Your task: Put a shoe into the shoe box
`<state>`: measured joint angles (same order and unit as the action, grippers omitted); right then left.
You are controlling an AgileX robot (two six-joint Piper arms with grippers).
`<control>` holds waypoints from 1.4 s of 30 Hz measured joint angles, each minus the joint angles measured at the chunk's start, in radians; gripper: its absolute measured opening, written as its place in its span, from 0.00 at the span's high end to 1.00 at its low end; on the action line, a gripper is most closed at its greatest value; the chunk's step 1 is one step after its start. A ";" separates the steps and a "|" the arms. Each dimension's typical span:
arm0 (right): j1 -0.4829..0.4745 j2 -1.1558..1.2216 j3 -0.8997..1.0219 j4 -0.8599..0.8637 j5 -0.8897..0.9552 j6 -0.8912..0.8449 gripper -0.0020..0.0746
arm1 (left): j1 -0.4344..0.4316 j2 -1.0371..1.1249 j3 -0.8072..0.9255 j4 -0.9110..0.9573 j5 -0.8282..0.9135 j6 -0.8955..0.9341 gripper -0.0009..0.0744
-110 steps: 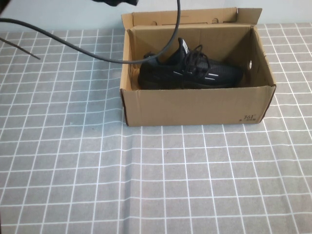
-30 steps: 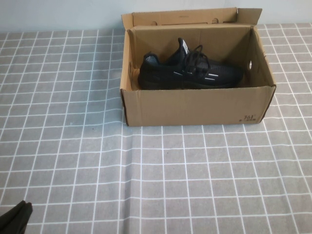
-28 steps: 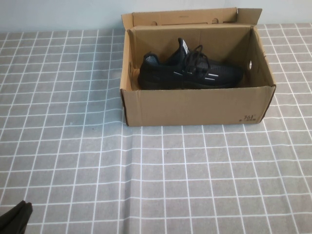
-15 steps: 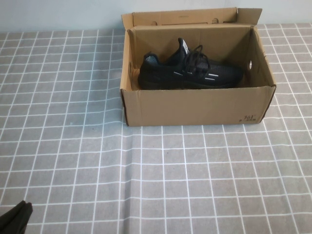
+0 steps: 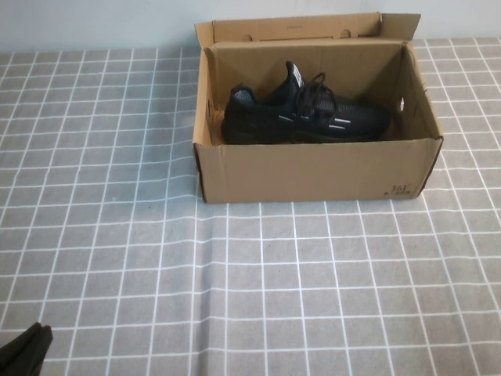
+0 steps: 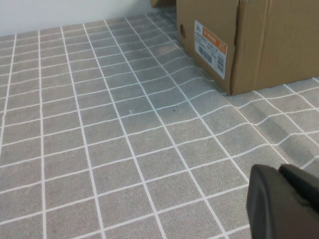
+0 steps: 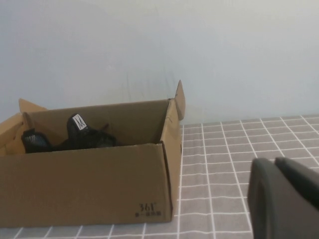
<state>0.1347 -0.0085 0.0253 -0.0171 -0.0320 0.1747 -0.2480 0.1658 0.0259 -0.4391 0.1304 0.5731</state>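
The black shoe (image 5: 305,117) lies on its sole inside the open brown shoe box (image 5: 313,172), toe toward the right, lid flap standing up at the back. My left gripper (image 5: 23,348) is at the near left table edge, far from the box, shut and empty; it also shows in the left wrist view (image 6: 279,172) with the box's corner (image 6: 269,45) beyond it. My right gripper (image 7: 274,164) is out of the high view; its wrist view shows it shut and empty, off to the box's right side (image 7: 84,184), with the shoe (image 7: 79,137) showing above the rim.
The table is covered by a grey cloth with a white grid (image 5: 297,282). A pale wall (image 5: 94,23) runs behind the box. An orange and white label (image 6: 209,47) is on the box's left end.
Some seconds ago an arm and its cable hung over the box's left side; they have withdrawn. Over the last second nothing has moved.
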 joint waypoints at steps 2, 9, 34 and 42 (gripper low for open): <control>0.000 0.000 0.000 0.002 0.004 0.000 0.99 | 0.000 0.000 0.000 0.000 0.000 0.000 0.99; 0.000 0.000 0.000 0.009 0.018 -0.011 0.99 | 0.000 0.000 0.000 0.000 0.000 0.000 0.99; -0.001 0.000 0.000 0.209 0.370 -0.282 0.99 | 0.000 0.000 0.000 -0.001 0.000 0.000 0.99; -0.001 0.000 0.000 0.210 0.370 -0.282 0.99 | 0.000 0.000 0.000 -0.003 0.000 0.000 0.99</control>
<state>0.1340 -0.0085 0.0253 0.1927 0.3379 -0.1076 -0.2480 0.1658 0.0259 -0.4417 0.1304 0.5731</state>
